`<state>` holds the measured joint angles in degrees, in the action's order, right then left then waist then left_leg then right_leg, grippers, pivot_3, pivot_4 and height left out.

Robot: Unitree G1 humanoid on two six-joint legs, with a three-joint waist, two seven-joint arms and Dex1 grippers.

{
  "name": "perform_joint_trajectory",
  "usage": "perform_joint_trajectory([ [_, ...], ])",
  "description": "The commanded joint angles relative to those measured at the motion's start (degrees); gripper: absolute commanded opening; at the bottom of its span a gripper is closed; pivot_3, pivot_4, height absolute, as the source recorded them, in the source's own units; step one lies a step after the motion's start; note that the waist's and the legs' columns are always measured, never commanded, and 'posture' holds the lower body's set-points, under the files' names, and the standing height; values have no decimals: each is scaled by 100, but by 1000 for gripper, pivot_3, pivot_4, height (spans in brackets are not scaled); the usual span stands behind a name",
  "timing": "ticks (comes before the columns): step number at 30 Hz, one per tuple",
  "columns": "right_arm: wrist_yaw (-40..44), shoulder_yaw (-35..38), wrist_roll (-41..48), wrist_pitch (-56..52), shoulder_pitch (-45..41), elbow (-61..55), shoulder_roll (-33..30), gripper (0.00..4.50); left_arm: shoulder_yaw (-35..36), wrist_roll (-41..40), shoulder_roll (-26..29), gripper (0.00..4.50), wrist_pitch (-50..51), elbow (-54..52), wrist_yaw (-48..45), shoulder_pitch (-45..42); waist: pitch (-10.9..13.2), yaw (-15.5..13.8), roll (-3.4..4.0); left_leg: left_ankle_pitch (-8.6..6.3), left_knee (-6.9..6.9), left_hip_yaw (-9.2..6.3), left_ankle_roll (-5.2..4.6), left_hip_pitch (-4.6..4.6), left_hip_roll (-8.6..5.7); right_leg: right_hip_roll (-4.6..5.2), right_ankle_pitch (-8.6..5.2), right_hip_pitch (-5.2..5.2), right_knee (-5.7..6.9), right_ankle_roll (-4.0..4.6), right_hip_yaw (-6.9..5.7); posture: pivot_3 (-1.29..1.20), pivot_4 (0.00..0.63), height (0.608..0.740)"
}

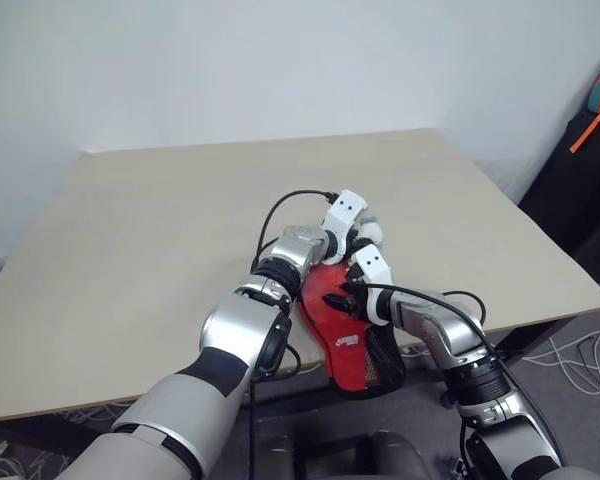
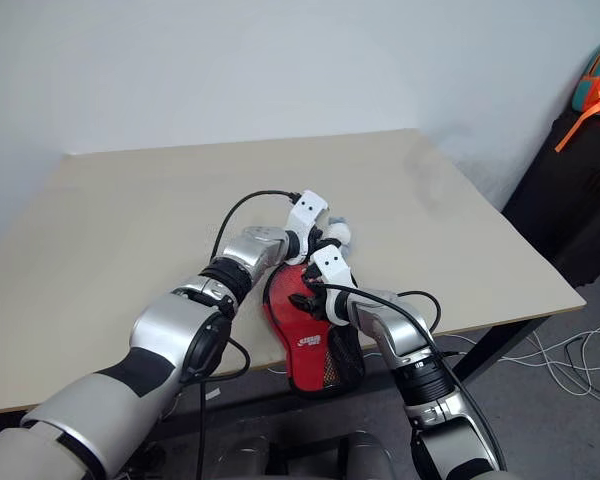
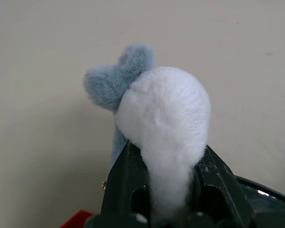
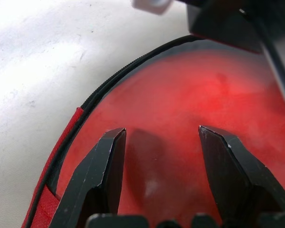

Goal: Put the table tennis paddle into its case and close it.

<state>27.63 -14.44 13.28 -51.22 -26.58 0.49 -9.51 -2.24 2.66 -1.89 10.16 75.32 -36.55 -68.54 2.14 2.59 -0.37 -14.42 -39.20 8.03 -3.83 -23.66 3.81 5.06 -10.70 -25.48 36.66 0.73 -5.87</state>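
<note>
Prob a lab or test room, plain white wall (image 1: 280,60), bare beige table (image 1: 160,220) w/ black frame, grey carpet (image 1: 580,400) w/ loose white cables (image 1: 580,365), teal/orange bag (image 2: 595,80) on black case by wall

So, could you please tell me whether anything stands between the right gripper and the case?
Nothing visible does. The right gripper is open right over the red face of the case, with bare red fabric between its fingers. The left gripper is shut on a fluffy ball at the case's far end.
</note>
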Motion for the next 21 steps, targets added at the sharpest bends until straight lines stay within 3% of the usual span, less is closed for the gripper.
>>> perform_joint_trajectory([
  [1, 23, -93, -45, -44, 65, 40, -39, 2630, -96, 102, 73, 759, -350, -215, -342, -51, 0, 1, 0, 0, 0, 0, 0, 0, 2, 0, 0, 0, 0, 0, 0, 0, 0, 724],
  [4, 90, -111, -37, 22, 69, 24, -94, 2630, -61, 70, 250, 1485, -349, -278, -584, 42, 0, 2, 0, 0, 1, -1, 0, 0, 2, 0, 0, -2, 0, 0, 0, 0, 0, 724],
  [9, 181, -94, 2, 58, 40, 19, -118, 2630, -93, -80, 630, 3276, -78, -662, -1831, 226, 0, 3, 1, 0, 1, -4, 0, -2, 4, -1, -1, -3, 0, 1, -2, 0, 0, 724],
  [12, 275, -105, 27, 106, 15, -12, -141, 2630, -111, -216, 964, 3276, 109, -1263, -2653, 443, 1, 7, 1, 0, 1, -4, 0, -3, 9, -1, -1, -5, 0, 2, -2, 0, 0, 724],
  [21, 606, 39, 250, 152, 77, -377, -293, 2630, -76, -897, 2003, 3276, 1405, -3469, -3862, 1250, 2, 8, 3, 0, 1, -4, 0, -5, 24, -3, -2, -6, 1, 2, 1, 0, 0, 724],
])
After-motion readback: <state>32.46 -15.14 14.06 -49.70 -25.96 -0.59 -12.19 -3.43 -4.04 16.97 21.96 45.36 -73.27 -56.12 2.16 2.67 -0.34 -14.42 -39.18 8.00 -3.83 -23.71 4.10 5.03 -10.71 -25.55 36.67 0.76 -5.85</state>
